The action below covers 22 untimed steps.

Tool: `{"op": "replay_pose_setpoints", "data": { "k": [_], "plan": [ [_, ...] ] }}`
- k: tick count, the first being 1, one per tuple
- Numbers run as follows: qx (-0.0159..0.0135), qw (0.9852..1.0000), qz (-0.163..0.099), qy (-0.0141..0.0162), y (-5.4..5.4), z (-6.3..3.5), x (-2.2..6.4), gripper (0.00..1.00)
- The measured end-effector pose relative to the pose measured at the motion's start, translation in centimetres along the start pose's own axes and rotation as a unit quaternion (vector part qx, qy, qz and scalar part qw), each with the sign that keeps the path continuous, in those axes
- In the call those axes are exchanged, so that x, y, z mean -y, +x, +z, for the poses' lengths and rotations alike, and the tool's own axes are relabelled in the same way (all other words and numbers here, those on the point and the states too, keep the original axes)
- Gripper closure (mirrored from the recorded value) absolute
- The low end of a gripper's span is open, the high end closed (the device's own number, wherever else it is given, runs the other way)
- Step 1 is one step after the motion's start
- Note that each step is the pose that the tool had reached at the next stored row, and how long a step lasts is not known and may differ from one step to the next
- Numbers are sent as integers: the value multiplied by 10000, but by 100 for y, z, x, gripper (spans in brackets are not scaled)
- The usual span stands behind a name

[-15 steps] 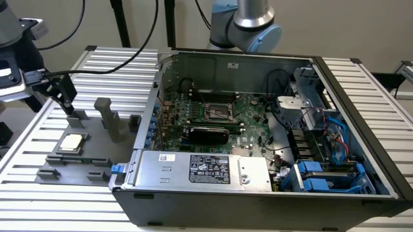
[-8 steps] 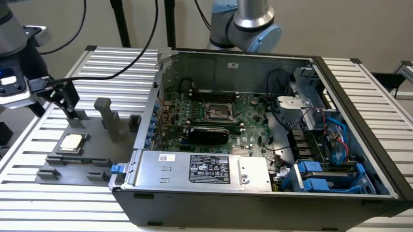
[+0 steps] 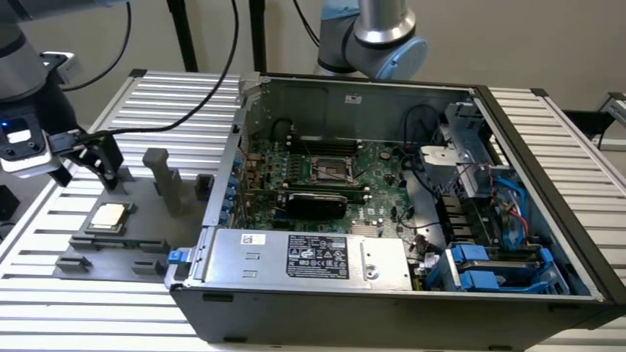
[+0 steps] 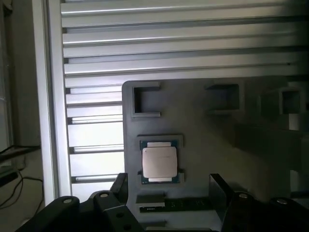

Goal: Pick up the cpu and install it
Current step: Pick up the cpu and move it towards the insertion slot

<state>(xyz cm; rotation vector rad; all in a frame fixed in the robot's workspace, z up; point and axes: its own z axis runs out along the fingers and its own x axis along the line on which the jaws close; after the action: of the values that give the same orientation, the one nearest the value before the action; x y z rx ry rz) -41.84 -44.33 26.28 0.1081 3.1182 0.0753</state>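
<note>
Hand (image 3: 88, 170), released with jaws wide, hangs at the exterior view's left above the cpu (image 3: 108, 215), which lies in the grey fixture (image 3: 146, 246) on the worktop (image 3: 59, 312).

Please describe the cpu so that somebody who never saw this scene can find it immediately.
Start at the open computer case; on the exterior view's left of it, a dark grey fixture plate lies on the slatted table. The cpu sits in a shallow nest on that plate. It is the only flat, silvery square there; its neighbours are grey plastic blocks.
</note>
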Motion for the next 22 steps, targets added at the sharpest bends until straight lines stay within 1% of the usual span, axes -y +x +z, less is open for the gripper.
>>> {"op": "replay_pose_setpoints", "data": {
  "k": [12,22],
  "plan": [
    [0,10000,0,0,-4,215,95,23],
    [1,10000,7,0,-1,397,109,23]
  ]
}}
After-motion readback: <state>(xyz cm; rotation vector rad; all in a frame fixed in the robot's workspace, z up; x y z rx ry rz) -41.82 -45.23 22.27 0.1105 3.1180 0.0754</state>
